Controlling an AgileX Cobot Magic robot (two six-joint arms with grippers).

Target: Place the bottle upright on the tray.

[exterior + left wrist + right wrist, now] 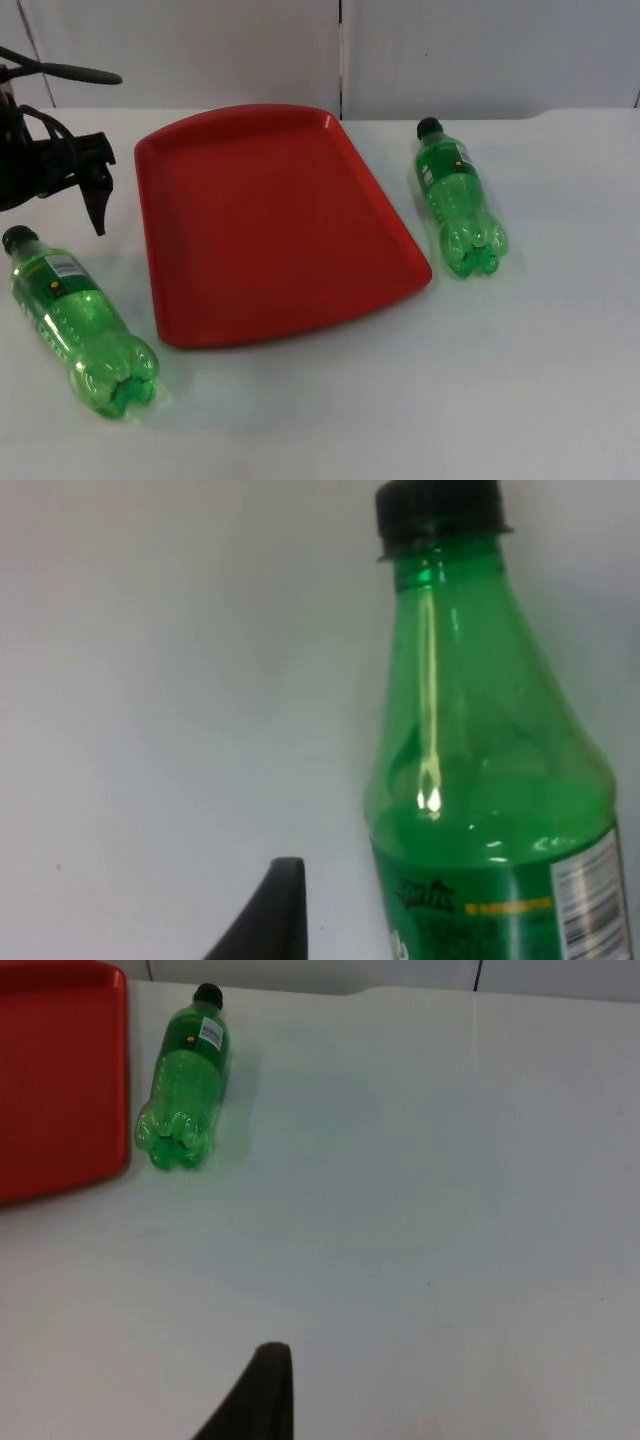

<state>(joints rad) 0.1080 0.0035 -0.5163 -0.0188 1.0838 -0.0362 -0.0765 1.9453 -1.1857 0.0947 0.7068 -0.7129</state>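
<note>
Left gripper point(98, 190): you will find it at the table's left side, above the table point(330, 410) and just beyond the cap point(18, 237) of the near bottle; black, angular fingers, spread apart, holding and touching nothing. Its wrist view looks onto that bottle's neck, with one dark fingertip point(270, 915) beside it.

Near bottle point(78, 322): green clear plastic, black screw cap, white and yellow label, lobed base. It lies on its side on the white table, left of the tray, cap toward the gripper, base toward you.

Far bottle point(458, 198): same make, also lying flat, just right of the tray, cap toward the wall point(200, 50).

Tray point(270, 220): red plastic, smooth, shallow raised rim, rounded corners, roughly rectangular. It sits between the two bottles with nothing on it.

Right gripper: you cannot tell from its wrist view how its fingers stand; that view looks across the table at the far bottle and the tray's edge
</note>
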